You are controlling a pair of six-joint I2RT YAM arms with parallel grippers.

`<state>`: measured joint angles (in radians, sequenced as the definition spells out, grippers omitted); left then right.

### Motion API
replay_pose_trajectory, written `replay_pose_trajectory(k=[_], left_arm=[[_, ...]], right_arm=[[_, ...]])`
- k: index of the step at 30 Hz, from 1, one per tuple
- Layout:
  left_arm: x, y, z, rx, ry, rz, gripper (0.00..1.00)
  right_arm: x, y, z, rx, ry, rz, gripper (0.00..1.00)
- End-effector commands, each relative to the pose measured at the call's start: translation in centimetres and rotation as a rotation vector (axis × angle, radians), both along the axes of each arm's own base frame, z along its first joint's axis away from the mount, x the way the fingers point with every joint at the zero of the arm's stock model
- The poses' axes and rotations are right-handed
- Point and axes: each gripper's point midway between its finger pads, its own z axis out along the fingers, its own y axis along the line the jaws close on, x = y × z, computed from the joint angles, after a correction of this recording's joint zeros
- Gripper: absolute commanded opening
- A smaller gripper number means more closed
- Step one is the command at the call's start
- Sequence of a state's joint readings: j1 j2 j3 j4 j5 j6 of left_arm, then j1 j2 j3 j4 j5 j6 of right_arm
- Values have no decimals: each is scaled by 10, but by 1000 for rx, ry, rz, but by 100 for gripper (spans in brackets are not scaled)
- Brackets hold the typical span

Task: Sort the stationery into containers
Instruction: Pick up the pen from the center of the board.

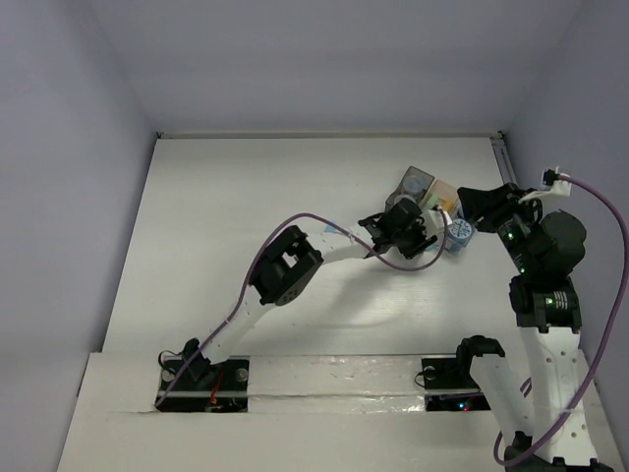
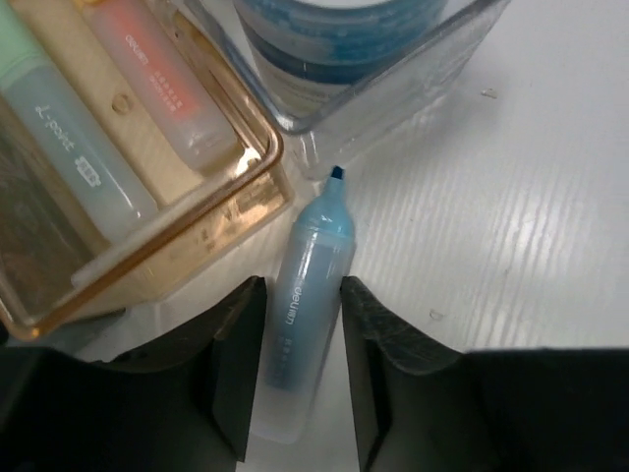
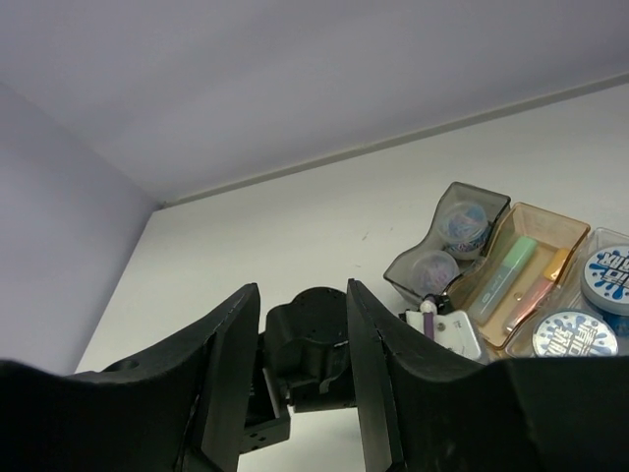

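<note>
While our right gripper (image 3: 300,329) hovers with jaws apart, our left gripper (image 2: 300,295) clamps the blue highlighter (image 2: 313,246) just beside the tan-orange bin (image 2: 201,231) (tip toward the clear bin (image 2: 413,84)).

Left and far stretches of the counter (image 1: 246,216) lie open, a broad passage bounded only by the walls (image 1: 69,197). The crowding is at far right. There the left tool (image 2: 303,287) sits just beside the tan bin (image 2: 251,192) and clear bin (image 2: 413,88) of the joined bins (image 1: 423,187), with a blue highlighter (image 2: 314,236) filling the gap between its fingers. The right arm (image 1: 539,246) blocks the bins' right side — bare counter shows right of the highlighter.
</note>
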<state>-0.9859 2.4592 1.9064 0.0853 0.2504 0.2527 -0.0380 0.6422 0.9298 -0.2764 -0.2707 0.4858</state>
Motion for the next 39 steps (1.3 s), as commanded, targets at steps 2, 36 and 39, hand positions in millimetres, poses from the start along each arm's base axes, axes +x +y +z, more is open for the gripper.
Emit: replay_pose_trajectory(k=[2,36,39], left_arm=[[-8,34,5,32,15,57,27],[-95,276,1,-208,249,872,0],[-98,284,5,-232,267,889,0]], right_arm=[[2,7,5,-2,-41,39,46],[95,172,-186,-259,502,367,56],[108,197,-203,-287,526,380,58]])
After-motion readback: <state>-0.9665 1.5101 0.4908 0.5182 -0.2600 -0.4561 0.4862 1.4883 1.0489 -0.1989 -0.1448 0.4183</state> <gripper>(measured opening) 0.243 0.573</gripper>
